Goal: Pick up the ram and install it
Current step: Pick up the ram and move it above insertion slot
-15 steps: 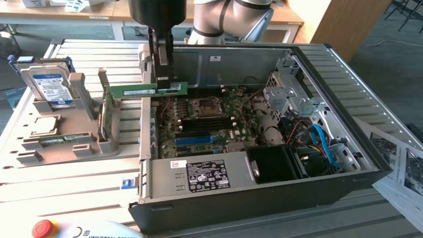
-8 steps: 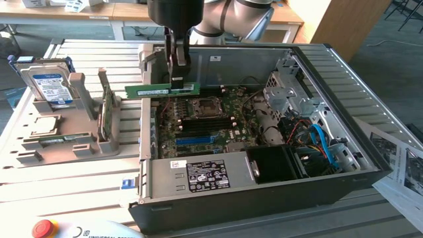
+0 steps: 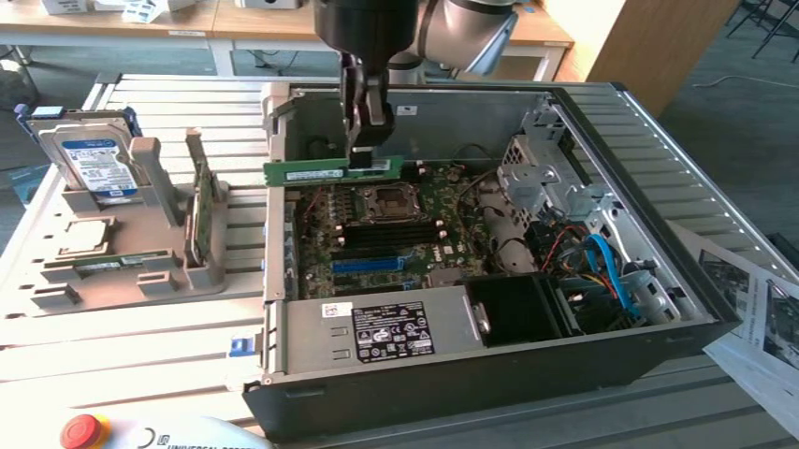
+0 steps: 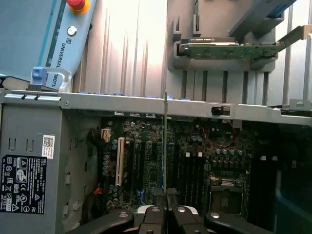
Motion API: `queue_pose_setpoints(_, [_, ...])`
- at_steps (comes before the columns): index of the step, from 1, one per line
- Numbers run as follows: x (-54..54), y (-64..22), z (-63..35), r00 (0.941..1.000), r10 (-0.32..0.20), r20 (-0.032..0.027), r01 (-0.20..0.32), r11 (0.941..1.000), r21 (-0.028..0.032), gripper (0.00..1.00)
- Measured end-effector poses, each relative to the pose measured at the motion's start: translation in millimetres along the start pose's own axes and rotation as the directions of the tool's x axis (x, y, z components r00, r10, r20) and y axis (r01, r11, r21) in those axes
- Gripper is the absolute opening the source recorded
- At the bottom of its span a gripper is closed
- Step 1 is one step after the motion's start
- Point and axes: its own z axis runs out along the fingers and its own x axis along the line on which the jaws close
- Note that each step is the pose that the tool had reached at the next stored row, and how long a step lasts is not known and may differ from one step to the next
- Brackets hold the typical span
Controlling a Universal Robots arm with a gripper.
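The ram [image 3: 327, 171], a narrow green stick with a white sticker, hangs level above the far part of the motherboard [image 3: 374, 238] inside the open computer case [image 3: 675, 281]. My gripper [image 3: 369, 157] comes down from above and is shut on the stick's end at the exterior view's right. In the wrist view the ram [image 4: 165, 141] shows edge-on as a thin line running out from between my gripper [image 4: 166, 214] fingertips, over the board's black memory slots [image 4: 190, 170]. Those slots [image 3: 393, 236] lie below and nearer than the stick.
A grey parts tray [image 3: 75, 290] at the exterior view's left holds a hard drive [image 3: 94, 159], an upright expansion card [image 3: 200, 210] and a chip [image 3: 81, 236]. The power supply [image 3: 374, 327], drive cage [image 3: 544, 182] and cables [image 3: 605, 267] crowd the case. A pendant's red button [image 3: 81, 430] sits near.
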Motion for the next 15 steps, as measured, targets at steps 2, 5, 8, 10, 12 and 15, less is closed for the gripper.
queue_pose_setpoints(2, [0.7,-5.8,0.0,1.0000,0.000,0.0000,0.000,1.0000,-0.0001,0.12])
queue_pose_setpoints(5, [1.6,-14.3,0.0,1.0000,0.000,0.0001,0.000,1.0000,-0.0001,0.12])
queue_pose_setpoints(8, [2.5,-23.2,0.0,1.0000,0.000,0.0000,0.000,1.0000,-0.0002,0.12])
queue_pose_setpoints(10, [3.1,-28.9,0.0,1.0000,0.000,0.0000,0.000,1.0000,-0.0003,0.12])
queue_pose_setpoints(12, [3.8,-34.6,0.0,1.0000,0.000,0.0000,0.000,1.0000,-0.0003,0.12])
queue_pose_setpoints(15, [4.8,-43.3,0.1,1.0000,0.000,0.0000,0.000,1.0000,-0.0003,0.12])
